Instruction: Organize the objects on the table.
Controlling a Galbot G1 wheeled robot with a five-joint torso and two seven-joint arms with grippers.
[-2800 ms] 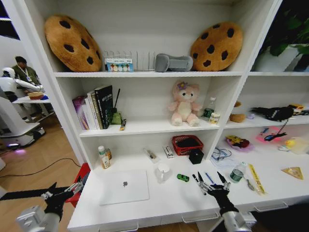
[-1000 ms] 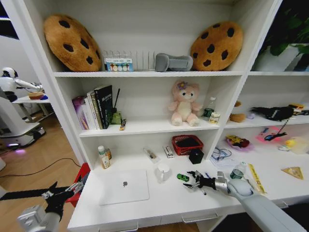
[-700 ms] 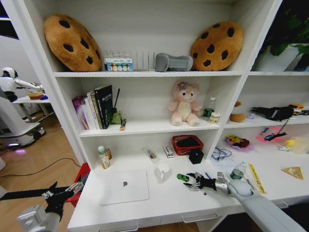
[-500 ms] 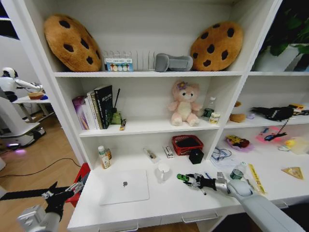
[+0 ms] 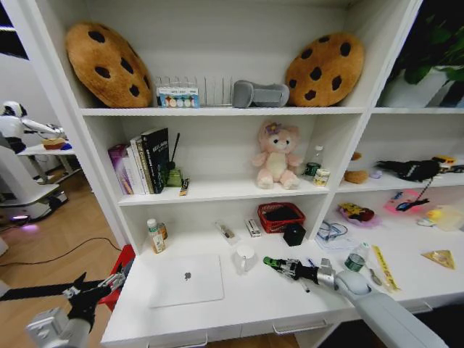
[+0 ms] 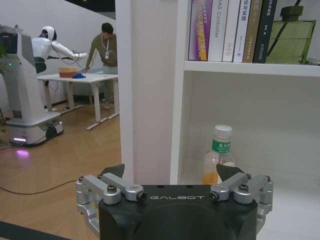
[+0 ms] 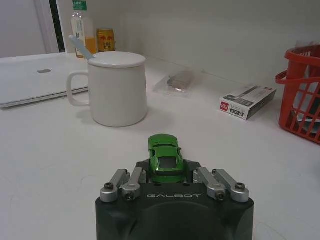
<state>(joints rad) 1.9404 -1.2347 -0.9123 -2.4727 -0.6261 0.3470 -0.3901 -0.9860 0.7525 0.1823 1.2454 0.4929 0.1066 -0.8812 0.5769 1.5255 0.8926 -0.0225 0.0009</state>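
My right gripper [image 5: 275, 265] reaches in from the right over the white table [image 5: 239, 301] and is shut on the tiny green toy car [image 5: 270, 262]. In the right wrist view the car [image 7: 165, 157] sits nose-out between the fingers of the gripper [image 7: 165, 170], low over the tabletop. The silver laptop [image 5: 186, 280] lies closed to the left, also seen as the laptop [image 7: 35, 80] beyond a white mug [image 7: 117, 90]. A blue pen [image 5: 310, 262] lies by my right wrist. My left gripper [image 5: 94, 290] hangs open off the table's left end.
The lidded mug [image 5: 245, 257] stands just left of the car. A red basket [image 5: 281, 216], a black cube [image 5: 294, 234] and a small white box [image 5: 252, 228] sit at the back. A drink bottle [image 5: 154, 235] stands back left. A clear bottle [image 5: 355, 259] is beside my right arm.
My right arm swung low and reached left to the green car, then closed on it. The car has shifted slightly left with the gripper. The left arm has stayed put.
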